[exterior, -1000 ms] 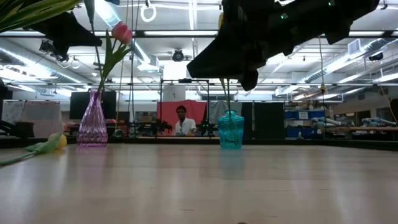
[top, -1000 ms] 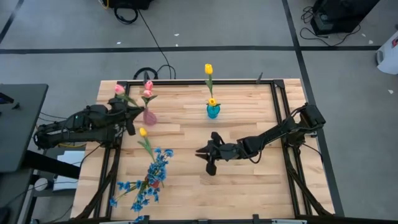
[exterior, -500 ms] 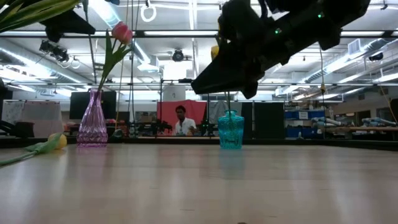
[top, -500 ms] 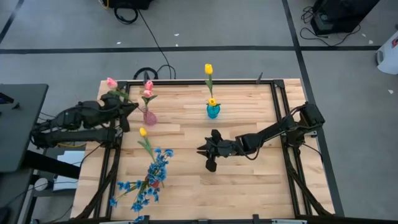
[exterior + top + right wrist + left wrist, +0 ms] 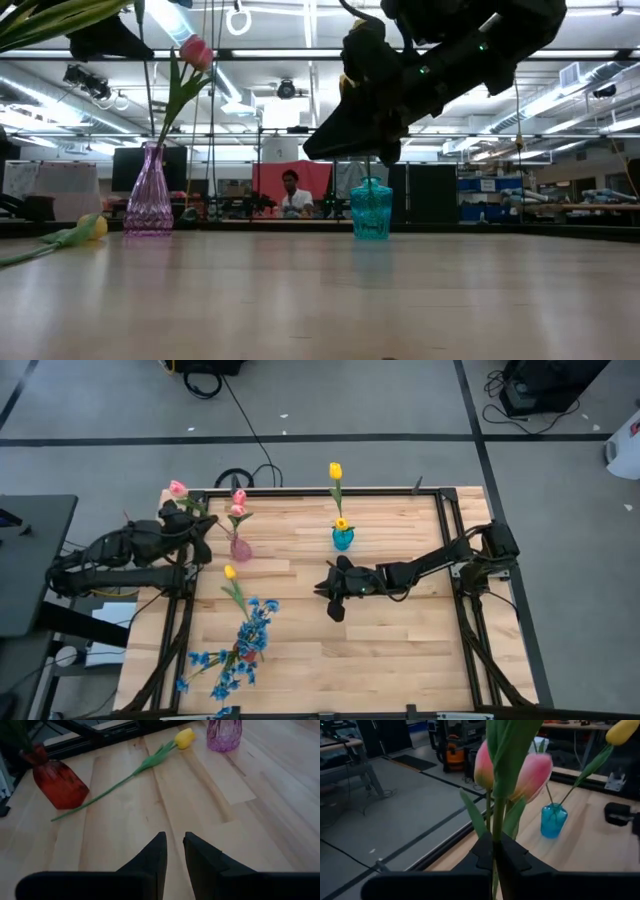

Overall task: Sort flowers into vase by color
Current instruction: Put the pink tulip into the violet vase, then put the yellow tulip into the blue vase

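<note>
My left gripper (image 5: 196, 526) stands over the table's far left corner, left of the pink vase (image 5: 241, 547), and is shut on a pink tulip (image 5: 178, 488). That vase holds two pink tulips (image 5: 238, 502). The blue vase (image 5: 343, 538) holds two yellow tulips (image 5: 335, 470). A third yellow tulip (image 5: 230, 572) lies flat on the table, its stem running toward the red vase (image 5: 59, 784) with the blue sprays (image 5: 245, 640). My right gripper (image 5: 325, 588) hovers part open above mid-table, near side of the blue vase, holding nothing. My left gripper pinches the pink tulip's green stem (image 5: 495, 845) between its two fingers, a short way below the bloom (image 5: 512, 767). The flower is lifted clear of the table. Its bloom and leaves stick out past the fingertips toward the far left corner; the stem's lower end is hidden.
Bare wood lies between the right gripper and the near edge and on the table's right half. A black frame rail (image 5: 300, 491) runs along the table's edges. In the low view a person (image 5: 291, 195) sits far behind the table.
My left gripper has carried the pink tulip away from the pink vase, toward the table's far left corner; the bloom now sits beyond the far-left rail. My right gripper has drifted a little toward the far edge, nearer the blue vase.
</note>
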